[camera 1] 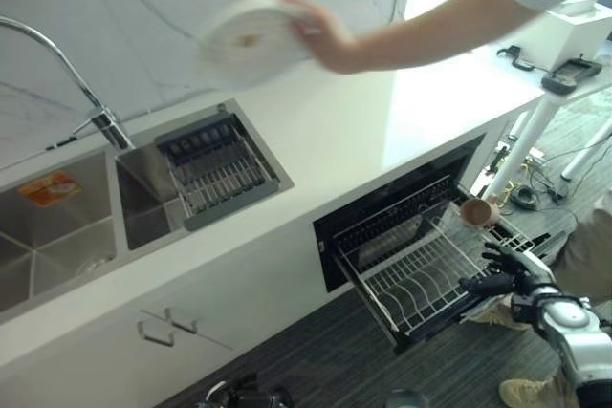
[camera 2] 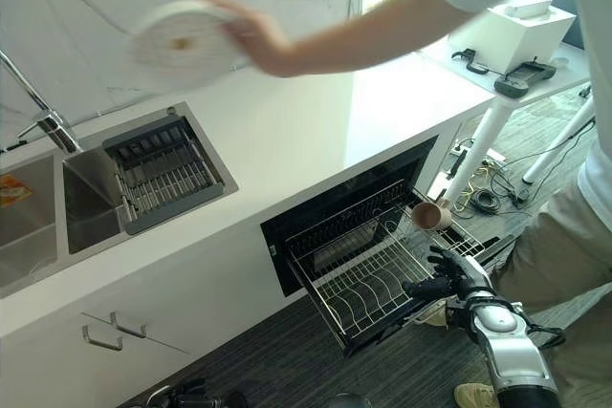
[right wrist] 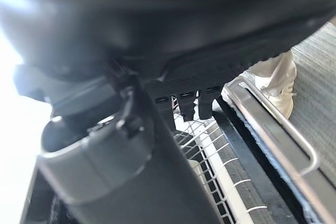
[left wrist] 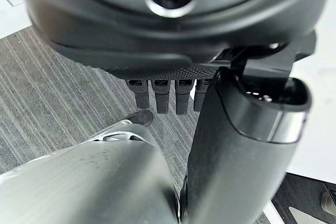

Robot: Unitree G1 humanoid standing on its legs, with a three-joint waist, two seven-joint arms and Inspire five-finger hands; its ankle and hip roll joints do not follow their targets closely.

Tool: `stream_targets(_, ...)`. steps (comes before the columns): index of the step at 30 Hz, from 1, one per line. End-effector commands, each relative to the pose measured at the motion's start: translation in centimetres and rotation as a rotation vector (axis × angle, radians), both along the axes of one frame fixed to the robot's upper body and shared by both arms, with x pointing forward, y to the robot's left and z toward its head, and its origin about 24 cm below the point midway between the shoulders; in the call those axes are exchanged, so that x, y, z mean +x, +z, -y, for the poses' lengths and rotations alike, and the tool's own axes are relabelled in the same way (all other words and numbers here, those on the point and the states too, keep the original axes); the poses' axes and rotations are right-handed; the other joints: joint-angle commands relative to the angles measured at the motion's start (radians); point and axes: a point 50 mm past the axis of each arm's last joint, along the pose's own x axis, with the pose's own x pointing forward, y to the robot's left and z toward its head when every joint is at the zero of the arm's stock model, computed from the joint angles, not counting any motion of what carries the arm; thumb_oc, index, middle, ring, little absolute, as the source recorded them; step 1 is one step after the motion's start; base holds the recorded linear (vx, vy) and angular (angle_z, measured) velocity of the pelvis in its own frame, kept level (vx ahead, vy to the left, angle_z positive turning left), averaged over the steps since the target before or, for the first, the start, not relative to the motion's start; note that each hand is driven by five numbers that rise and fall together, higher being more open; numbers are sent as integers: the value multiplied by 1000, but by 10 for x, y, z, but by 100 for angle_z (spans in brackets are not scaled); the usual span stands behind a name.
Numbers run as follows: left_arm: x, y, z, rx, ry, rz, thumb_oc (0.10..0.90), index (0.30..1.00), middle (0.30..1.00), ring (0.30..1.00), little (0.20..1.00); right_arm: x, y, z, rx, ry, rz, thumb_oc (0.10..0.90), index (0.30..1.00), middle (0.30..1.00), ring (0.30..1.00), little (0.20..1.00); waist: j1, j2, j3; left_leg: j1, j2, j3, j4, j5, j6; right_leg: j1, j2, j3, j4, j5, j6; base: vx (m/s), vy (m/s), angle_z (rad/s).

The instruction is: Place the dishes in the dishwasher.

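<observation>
A person's hand holds a white plate [camera 1: 247, 40] tilted in the air above the white counter [camera 1: 363, 121]. Below the counter the dishwasher [camera 1: 402, 203] stands open with its wire rack [camera 1: 421, 274] pulled out. A small brown cup [camera 1: 476, 210] lies at the rack's far right side. My right hand [camera 1: 507, 279] is open at the rack's near right corner, thumb pointing toward the wires and holding nothing. In the right wrist view its fingers [right wrist: 189, 103] hang straight over the rack [right wrist: 220, 166]. My left hand [left wrist: 157, 35] is open with fingers [left wrist: 157, 95] straight above the grey floor.
A steel double sink [camera 1: 57, 226] with a faucet [camera 1: 57, 54] and a dark drain basket [camera 1: 215, 167] sits at the counter's left. The person stands close at the right, a leg [camera 2: 564, 255] and shoe [camera 1: 526, 391] beside my right arm. A white side table [camera 1: 574, 64] stands behind.
</observation>
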Motion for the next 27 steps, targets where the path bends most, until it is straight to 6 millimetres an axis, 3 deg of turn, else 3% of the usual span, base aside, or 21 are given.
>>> stream_targets(1, -63, -7, -21, 125, -53, -217, 800, 900, 900, 900, 900, 22, 63, 1, -14, 12, 314, 800, 900, 900, 900, 900, 4, -38, 21, 44, 41, 8, 164, -221, 17, 7, -11, -3, -96, 109, 37, -19, 7, -5)
stream_targets(8, -65, -11, -9, 109, -37, -210, 800, 900, 900, 900, 900, 27, 106, -42, 151, 200, 639, 800, 900, 900, 900, 900, 8, -34, 11, 42, 39, 9, 164, -226, 17, 9, -13, -12, -96, 102, 33, -8, 19, -1)
stream_targets(13, -67, -12, -7, 105, -38, -212, 800, 900, 900, 900, 900, 26, 123, -59, 224, 250, 785, 800, 900, 900, 900, 900, 34, -32, 7, 28, 27, -12, 164, -226, 18, 16, -20, -35, -96, 95, 33, -13, 26, 3)
stream_targets(20, -63, -11, -6, 108, -38, -205, 800, 900, 900, 900, 900, 25, 140, -81, 234, 383, 872, 800, 900, 900, 900, 900, 71, -34, 7, 12, 12, -43, 164, -224, 19, 25, -39, -70, -96, 97, 39, -18, 25, 19)
stream_targets(27, -65, -12, -6, 113, -18, -213, 800, 900, 900, 900, 900, 31, 149, -107, 353, 471, 926, 800, 900, 900, 900, 900, 129, -34, -8, -8, -6, -80, 164, -224, 21, 50, -68, -118, -96, 98, 50, -12, 41, 27)
